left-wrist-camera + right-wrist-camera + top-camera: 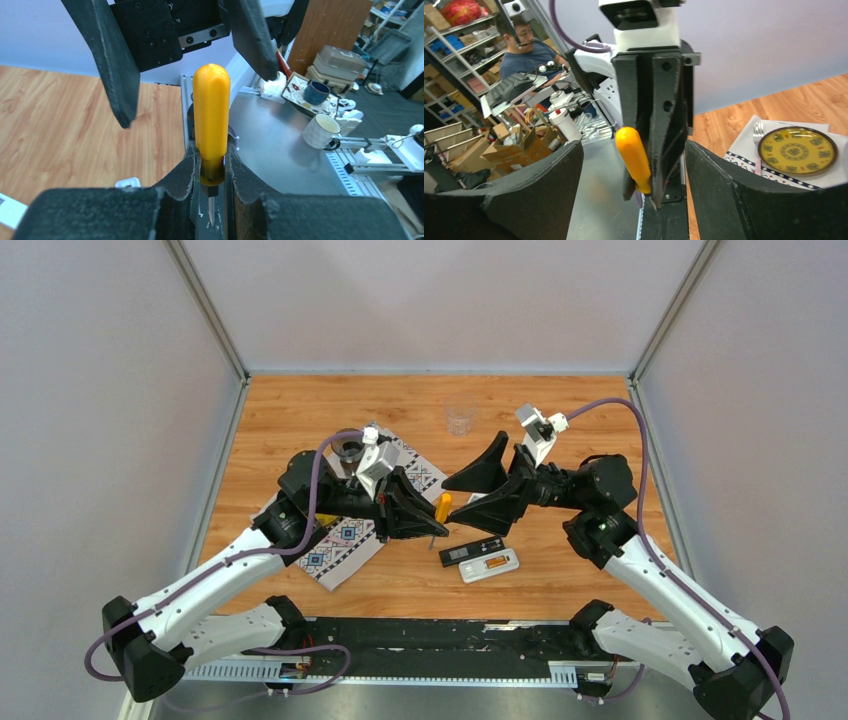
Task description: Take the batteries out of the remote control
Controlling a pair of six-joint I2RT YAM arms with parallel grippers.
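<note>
Left gripper (212,167): clamped on the screwdriver (211,120) at the dark base of its orange handle, with the blade running back between the fingers.
Right gripper (634,150): spread wide, one finger on either side of the handle's top. You aren't touching it, as far as the views show.
Battery (495,563): one orange cell shows in the white remote (476,574), lower centre of the overhead frame, just beside a black slab (471,552).
Handling: probably light, stiff, smooth and prone to rolling. Lever one end up, then pinch it across the sides.

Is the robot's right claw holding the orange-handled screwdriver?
No, the left gripper clamps the screwdriver, while the right gripper stands open without touching it.
</note>
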